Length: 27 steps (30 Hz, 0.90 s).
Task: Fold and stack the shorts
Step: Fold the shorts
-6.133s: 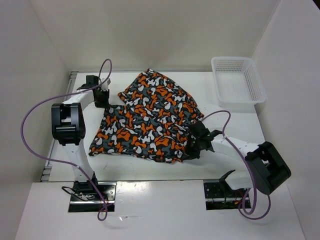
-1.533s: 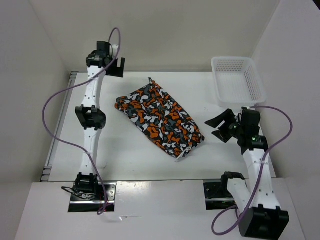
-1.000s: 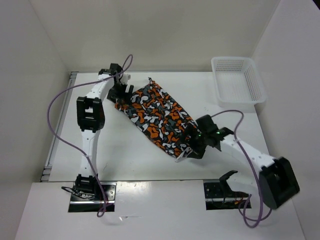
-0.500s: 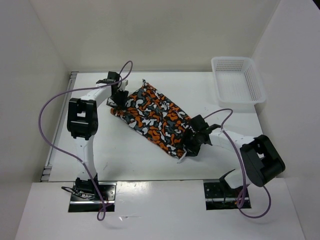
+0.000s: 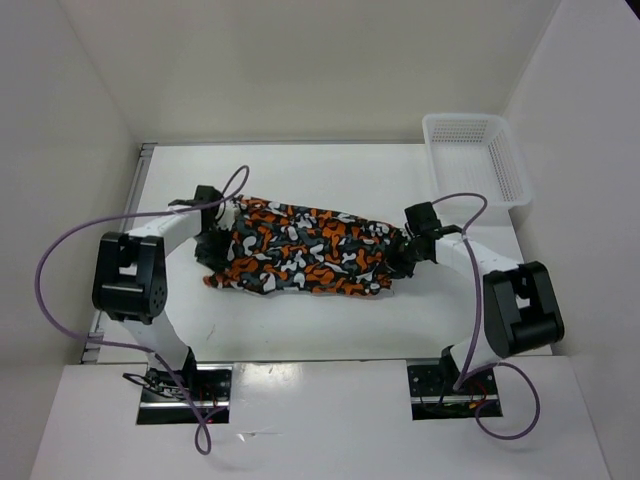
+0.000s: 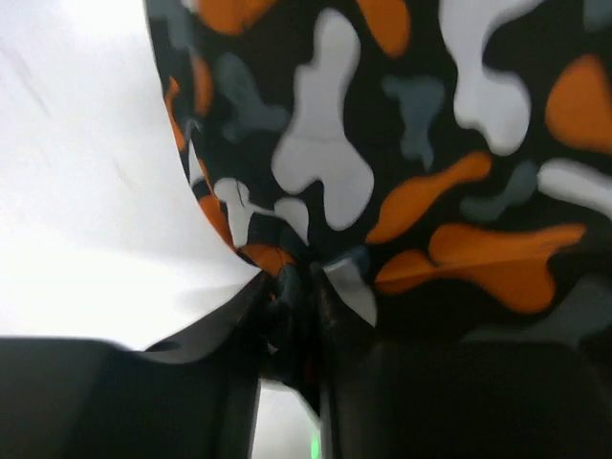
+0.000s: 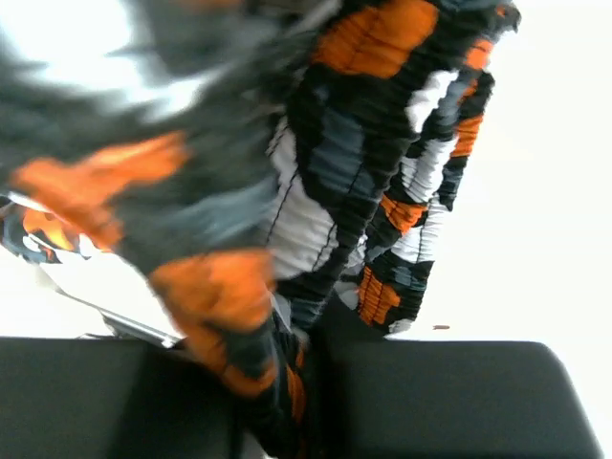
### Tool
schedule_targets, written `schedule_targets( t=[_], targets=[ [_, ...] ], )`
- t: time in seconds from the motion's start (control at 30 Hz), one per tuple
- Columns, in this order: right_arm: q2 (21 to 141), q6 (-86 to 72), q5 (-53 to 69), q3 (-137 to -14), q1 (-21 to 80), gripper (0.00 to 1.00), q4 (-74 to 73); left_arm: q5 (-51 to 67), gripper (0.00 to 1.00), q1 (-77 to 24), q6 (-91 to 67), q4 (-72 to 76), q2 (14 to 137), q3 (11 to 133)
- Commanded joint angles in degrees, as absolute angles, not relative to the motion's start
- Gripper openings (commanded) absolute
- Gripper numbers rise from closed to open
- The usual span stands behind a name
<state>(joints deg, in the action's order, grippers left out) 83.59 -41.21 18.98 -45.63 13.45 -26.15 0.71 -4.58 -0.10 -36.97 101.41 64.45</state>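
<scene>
The camouflage shorts (image 5: 305, 258), printed orange, black, grey and white, lie folded in a long band across the middle of the table. My left gripper (image 5: 216, 245) is opening at their left end; in the left wrist view the cloth (image 6: 402, 163) fills the frame and lies between the opening jaws. My right gripper (image 5: 405, 253) is shut on their right end, and the right wrist view shows the ribbed waistband (image 7: 382, 163) bunched in the jaws.
A white mesh basket (image 5: 474, 163) stands at the back right corner. White walls enclose the table on three sides. Purple cables loop from both arms.
Both grippers, holding the ends, have turned the folded shorts from a diagonal lie to a level band. The left end moved toward me and the right end moved back and right.
</scene>
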Motion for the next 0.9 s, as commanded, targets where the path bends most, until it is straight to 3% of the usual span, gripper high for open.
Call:
schedule_targets(
  t=[0.0,0.1,0.13,0.2,0.33,0.87],
  targets=[
    [87.8,-35.0,22.1,-48.2,13.3,0.34,-29.0,1.2,0.45,-4.0,0.0,-45.8,95.5,61.2],
    [88.3,-32.5,19.5,-51.5,13.3,0.55,-31.6,-2.0,0.65,-3.5,0.0,-48.8,90.5,63.0],
    [87.8,-32.0,18.3,-52.5,13.3,0.59,-33.6,-2.0,0.75,-2.4,0.0,-48.8,89.5,64.9],
    [86.9,-30.9,15.7,-54.7,13.3,0.65,-35.2,-1.4,0.82,-1.8,0.0,-48.0,88.8,70.0],
    [85.5,-30.4,16.4,-54.2,12.7,0.74,-35.3,-0.8,0.85,-1.0,0.0,-38.3,89.8,76.1],
    [86.7,-36.7,16.5,-49.2,12.7,0.84,-31.1,-0.8,0.85,-6.2,0.0,-17.1,109.9,81.9]
  ],
)
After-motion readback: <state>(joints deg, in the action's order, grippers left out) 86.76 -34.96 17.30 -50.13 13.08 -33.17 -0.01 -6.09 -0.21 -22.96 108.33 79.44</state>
